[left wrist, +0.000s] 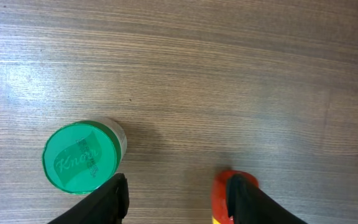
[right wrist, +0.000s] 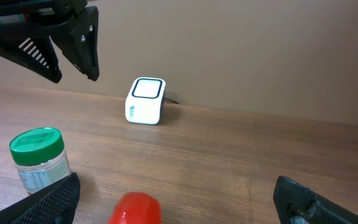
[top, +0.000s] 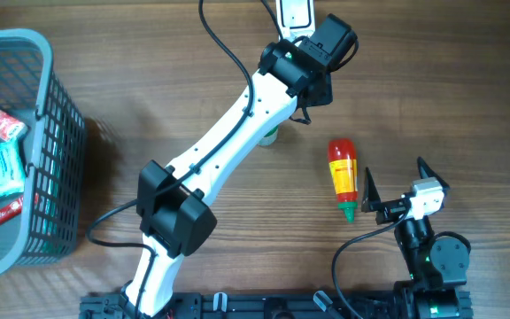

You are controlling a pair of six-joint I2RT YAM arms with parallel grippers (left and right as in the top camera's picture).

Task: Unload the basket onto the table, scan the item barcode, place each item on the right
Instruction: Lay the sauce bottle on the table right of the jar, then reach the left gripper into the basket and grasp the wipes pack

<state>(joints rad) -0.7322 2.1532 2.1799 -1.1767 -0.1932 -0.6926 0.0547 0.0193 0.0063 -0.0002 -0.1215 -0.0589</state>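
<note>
A red sauce bottle with a yellow band and green cap lies on the wooden table; its red end shows in the wrist views. A clear jar with a green lid stands upright, mostly hidden under the left arm in the overhead view. The white barcode scanner sits at the table's far edge. My left gripper hangs in the air above jar and bottle, open and empty. My right gripper is wide open just right of the bottle, holding nothing.
A grey plastic basket with several packets stands at the left edge. The left arm reaches diagonally across the table's middle. Cables trail from both arm bases near the front edge.
</note>
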